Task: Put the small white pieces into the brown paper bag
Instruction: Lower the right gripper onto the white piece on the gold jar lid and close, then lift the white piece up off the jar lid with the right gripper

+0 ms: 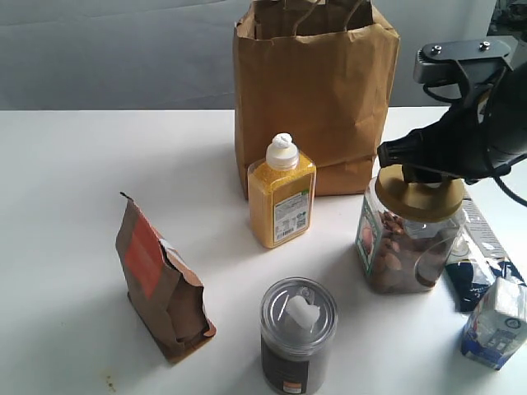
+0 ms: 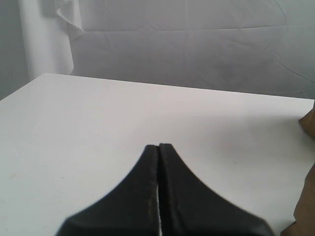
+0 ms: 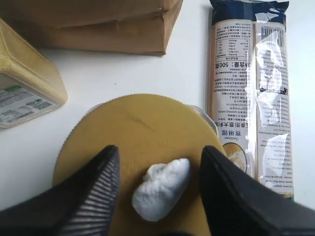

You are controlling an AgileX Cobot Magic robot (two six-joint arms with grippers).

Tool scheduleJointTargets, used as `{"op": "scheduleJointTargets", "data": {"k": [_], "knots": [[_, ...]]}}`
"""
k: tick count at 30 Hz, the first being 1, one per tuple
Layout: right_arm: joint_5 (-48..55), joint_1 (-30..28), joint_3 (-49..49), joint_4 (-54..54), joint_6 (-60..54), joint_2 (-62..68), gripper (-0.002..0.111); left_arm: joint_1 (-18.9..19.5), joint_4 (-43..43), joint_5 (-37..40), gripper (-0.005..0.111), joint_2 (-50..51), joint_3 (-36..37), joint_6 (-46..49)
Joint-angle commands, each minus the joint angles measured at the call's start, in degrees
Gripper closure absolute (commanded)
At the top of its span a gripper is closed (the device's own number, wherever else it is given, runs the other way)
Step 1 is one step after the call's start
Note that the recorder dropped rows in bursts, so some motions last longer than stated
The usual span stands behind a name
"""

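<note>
Right wrist view: the right gripper [image 3: 158,155] stands wide, one finger on each side of a white piece [image 3: 161,189], not touching it.
Piece: lies loose on the mustard lid [image 3: 142,123] of the jar [image 1: 403,247].
Step in hand: closing on that piece, I judge; it is not yet lifted.
Doing it well: centre the lump between the tips, bring them low to the lid and close gently, since it looks soft. Lift straight up and let go only once over the bag's open top.
Bag [image 1: 313,90]: upright just behind the jar and the bottle [image 1: 282,202], so the carry looks short.
Second piece [image 1: 301,313]: on top of the can [image 1: 295,354], well apart from the bag.
Left gripper [image 2: 158,147]: pressed closed, holding nothing, over bare table [image 2: 98,123].
Hidden: in the exterior view the arm covers the piece on the jar. No third piece shows anywhere. The bag's inside is out of sight. The pasta packet [image 3: 248,88] is cut off at the edge. Whether the tips touch the lid cannot be told.
</note>
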Motion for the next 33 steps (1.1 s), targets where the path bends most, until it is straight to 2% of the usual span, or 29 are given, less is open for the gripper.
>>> {"op": "scheduleJointTargets", "data": {"k": [1,3,7,12,20,25,33], "knots": [[0.34,0.04,-0.02,-0.45,0.36,0.67,0.08,-0.45,-0.45,-0.33,0.107,-0.2,0.2,-0.3],[0.34,0.04,-0.02,-0.45,0.36,0.67,0.094,-0.45,-0.45,-0.33,0.107,-0.2,0.2,-0.3],[0.48,0.04,-0.02,-0.45,0.09,0.67,0.108,-0.45,-0.45,-0.33,0.107,-0.2,0.2,-0.3],[-3.03,0.15,-0.02,-0.26,0.11,-2.53,0.108,-0.45,-0.45,-0.33,0.107,-0.2,0.2,-0.3],[-19.56,0.48,-0.02,-3.8,1.47,-9.1,0.108,-0.45,-0.45,-0.33,0.107,-0.2,0.2,-0.3],[-29.3,-2.2,-0.02,-4.47,2.15,-8.99,0.108,-0.45,-0.45,-0.33,0.107,-0.2,0.2,-0.3],[-38.22,-7.76,-1.25,-4.64,2.28,-6.07,0.108,-0.45,-0.45,-0.33,0.107,-0.2,0.2,-0.3]]}}
